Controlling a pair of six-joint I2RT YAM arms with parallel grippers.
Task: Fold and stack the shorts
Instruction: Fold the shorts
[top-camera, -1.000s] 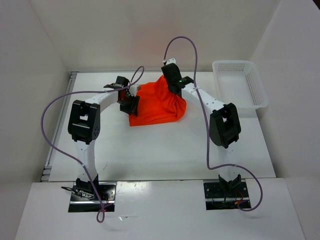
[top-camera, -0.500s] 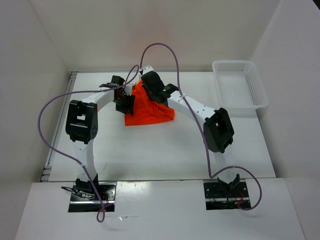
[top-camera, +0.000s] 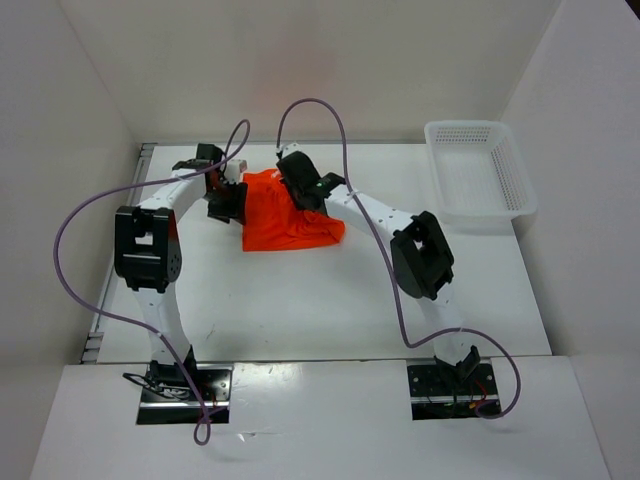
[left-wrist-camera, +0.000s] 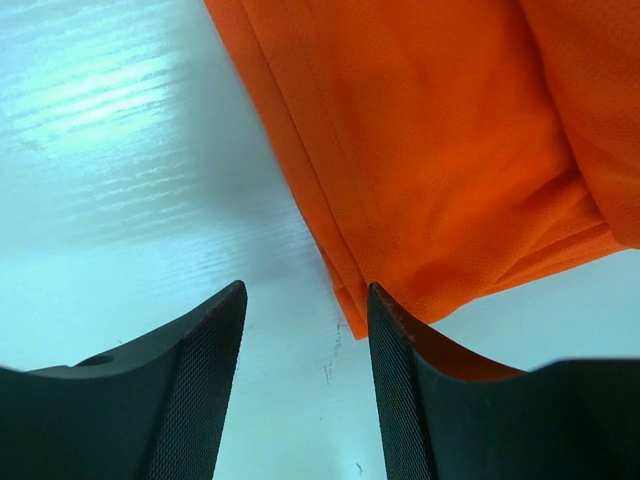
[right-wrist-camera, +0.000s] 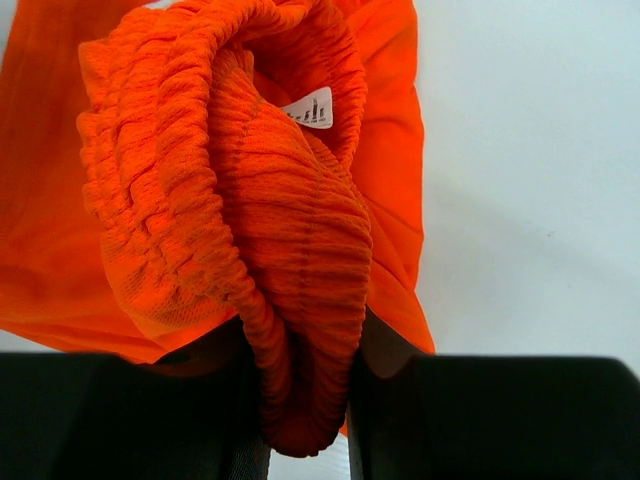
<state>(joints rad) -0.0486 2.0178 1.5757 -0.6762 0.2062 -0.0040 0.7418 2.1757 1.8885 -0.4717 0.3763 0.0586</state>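
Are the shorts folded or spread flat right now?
Folded over, not neat: the shorts lie in doubled layers, waistband bunched in the right gripper.

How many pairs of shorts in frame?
1. The orange shorts lie bunched at the table's far middle, waistband pinched in the right gripper. None visible in the white basket; folds could hide another.

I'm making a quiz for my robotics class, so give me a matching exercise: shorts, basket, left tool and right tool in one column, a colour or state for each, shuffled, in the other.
1 shorts
2 basket
3 left tool
4 right tool

A white
B closed on cloth
C orange
D open, holding nothing

Pairs: 1-C, 2-A, 3-D, 4-B
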